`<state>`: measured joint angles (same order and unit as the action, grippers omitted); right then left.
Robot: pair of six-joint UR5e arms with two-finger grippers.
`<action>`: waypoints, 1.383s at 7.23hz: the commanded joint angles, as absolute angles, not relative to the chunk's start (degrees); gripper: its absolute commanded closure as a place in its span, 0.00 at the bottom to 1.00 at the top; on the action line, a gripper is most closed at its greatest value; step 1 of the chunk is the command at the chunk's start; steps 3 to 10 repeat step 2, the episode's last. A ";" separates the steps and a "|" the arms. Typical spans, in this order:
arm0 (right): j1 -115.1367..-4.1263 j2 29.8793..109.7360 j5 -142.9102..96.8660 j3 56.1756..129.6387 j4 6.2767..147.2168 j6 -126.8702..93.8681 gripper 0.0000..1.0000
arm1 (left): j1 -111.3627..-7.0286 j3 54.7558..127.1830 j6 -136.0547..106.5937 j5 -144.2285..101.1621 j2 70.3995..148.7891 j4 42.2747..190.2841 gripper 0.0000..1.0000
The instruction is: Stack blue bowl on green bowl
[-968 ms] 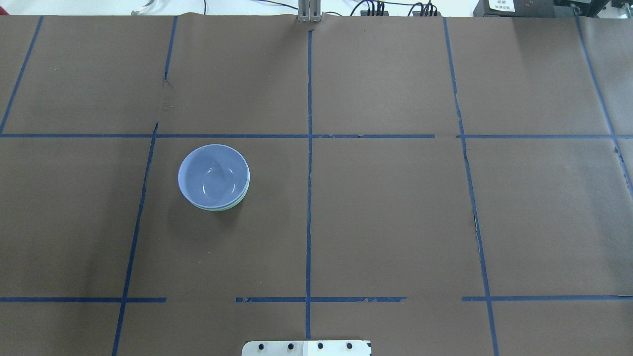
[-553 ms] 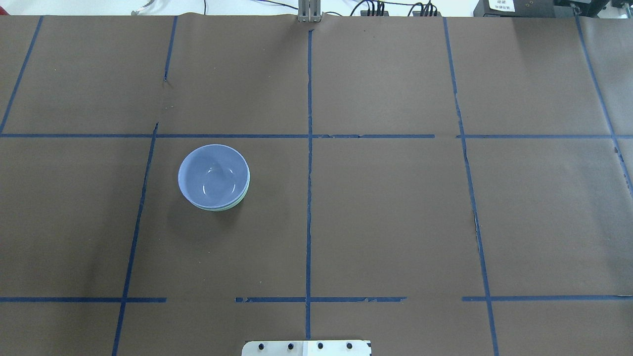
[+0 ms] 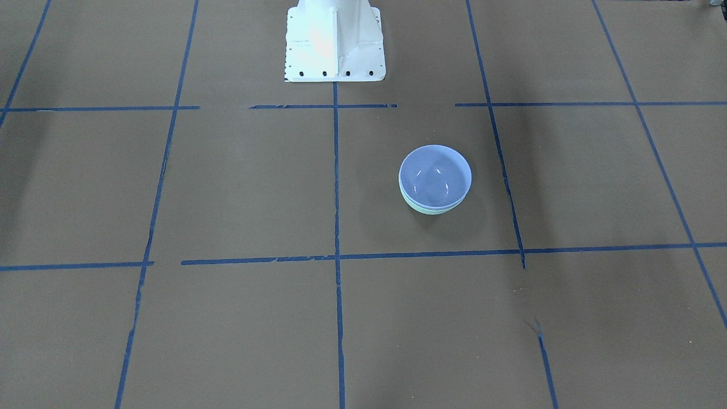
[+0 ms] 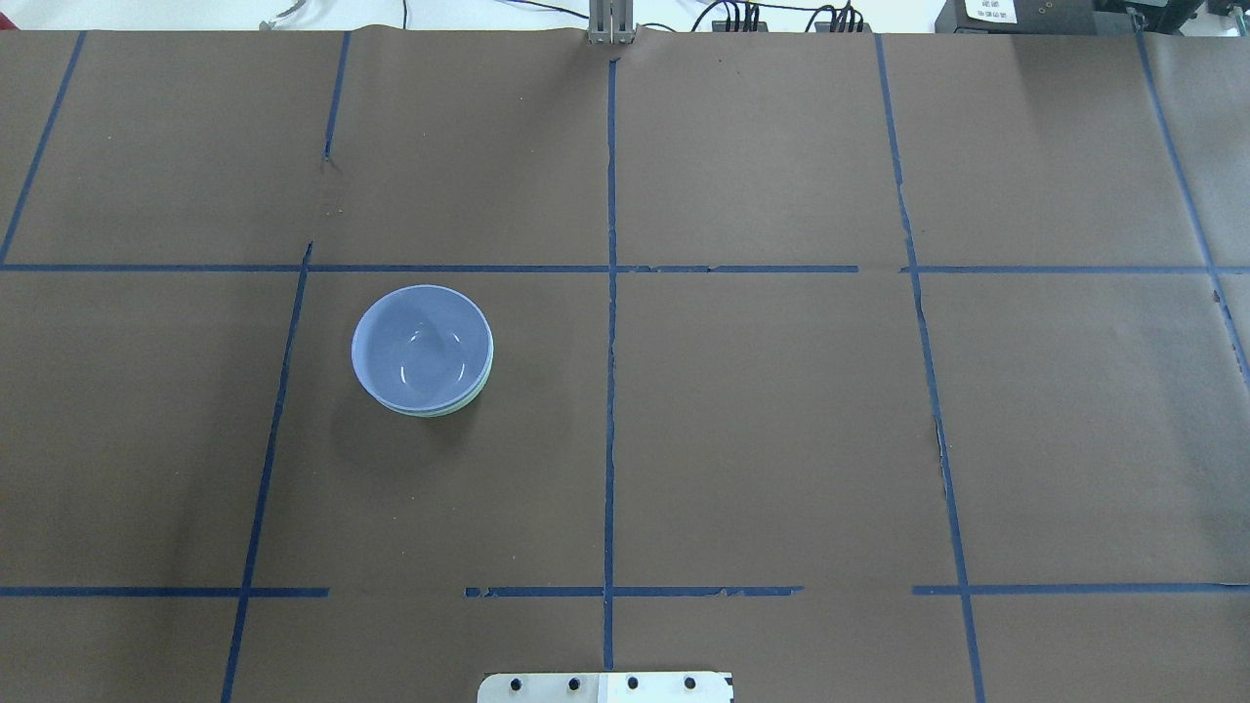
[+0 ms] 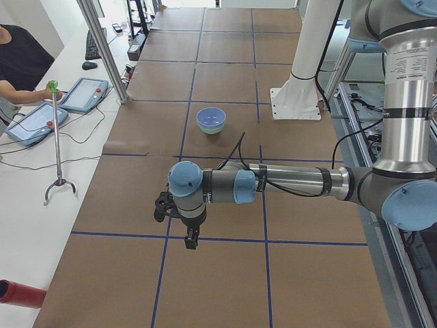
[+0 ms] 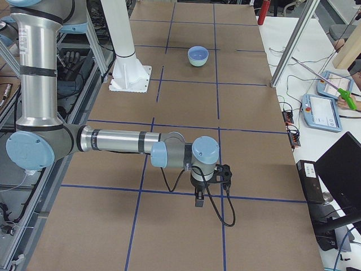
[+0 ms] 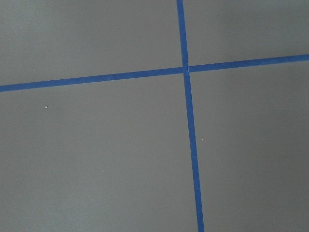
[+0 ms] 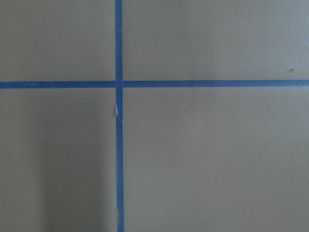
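I see the blue bowl (image 4: 422, 347) nested inside the green bowl (image 3: 433, 211), both upright. Only a thin mint crescent of the green one shows under the blue rim. The stack sits on the table (image 4: 781, 439) on the robot's left side, in the middle row of squares marked by the blue tape (image 4: 610, 391), just left of the centre line and clear of every strip. The blue bowl's inside is glossy and holds nothing. Nothing touches the stack.

Neither arm shows in the overhead or front views; there I only get the white base (image 3: 334, 40) at the robot's edge of the table.

From the left end, the left gripper (image 5: 190, 243) hangs pointing down over the table beside a tape line, its arm stretched out level and well apart from the bowls farther along. From the right end, the right gripper (image 6: 198, 200) hangs the same way at the other end of the table, far from the stack. At these angles I cannot tell whether either gripper's fingers are spread or pressed together.

Both wrist cameras show only brown paper and a tape crossing (image 7: 186, 70).

A person (image 5: 19, 58) at the side bench holds a grabber stick (image 5: 56, 137).
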<state>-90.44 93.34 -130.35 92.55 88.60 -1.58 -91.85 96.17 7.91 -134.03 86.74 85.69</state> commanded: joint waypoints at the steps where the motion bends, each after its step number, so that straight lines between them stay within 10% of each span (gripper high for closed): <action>1: -90.44 93.34 -130.43 92.55 88.59 -1.58 0.00 | -91.93 96.24 7.91 -134.03 86.75 85.61 0.00; 10: -90.44 93.34 -130.43 92.55 88.59 -1.58 0.00 | -92.02 96.33 7.91 -134.03 86.75 85.61 0.00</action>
